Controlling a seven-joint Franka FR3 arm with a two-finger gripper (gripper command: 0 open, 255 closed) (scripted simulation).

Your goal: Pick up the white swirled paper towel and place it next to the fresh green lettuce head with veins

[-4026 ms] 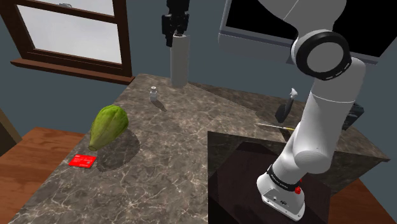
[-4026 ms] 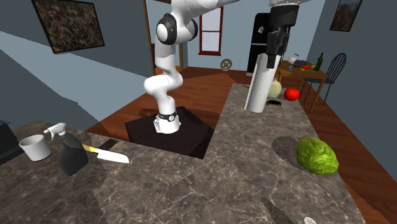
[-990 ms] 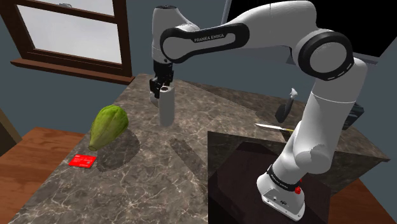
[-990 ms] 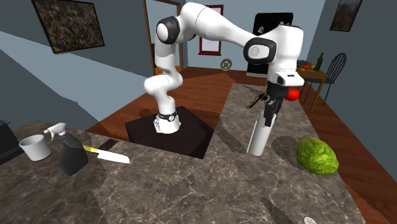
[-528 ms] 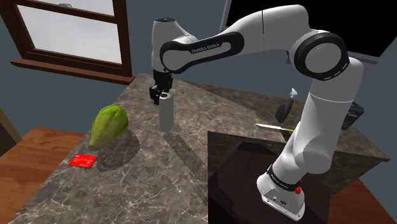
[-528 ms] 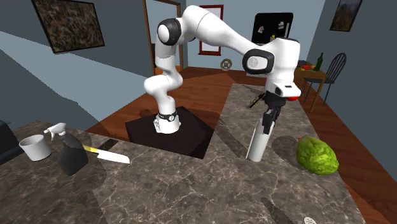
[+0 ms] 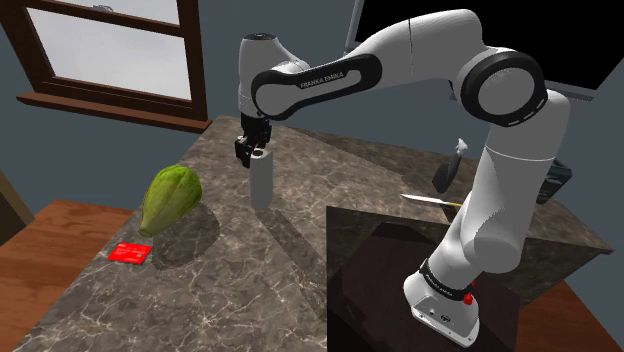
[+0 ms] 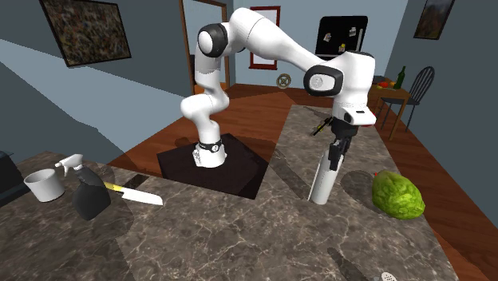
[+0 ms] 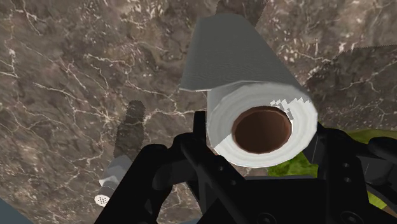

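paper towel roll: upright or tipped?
Upright. The paper towel roll stands vertical over the counter in both outside views, the claw clasping its top end. Cannot tell if its base touches the counter.

Arm outstretched, hand (image 7: 252, 153) pointing down, clasping paper towel (image 7: 262, 183).

On the counter (image 7: 230, 285), the paper towel roll (image 7: 262, 183) stands upright near the lettuce (image 7: 170, 198).
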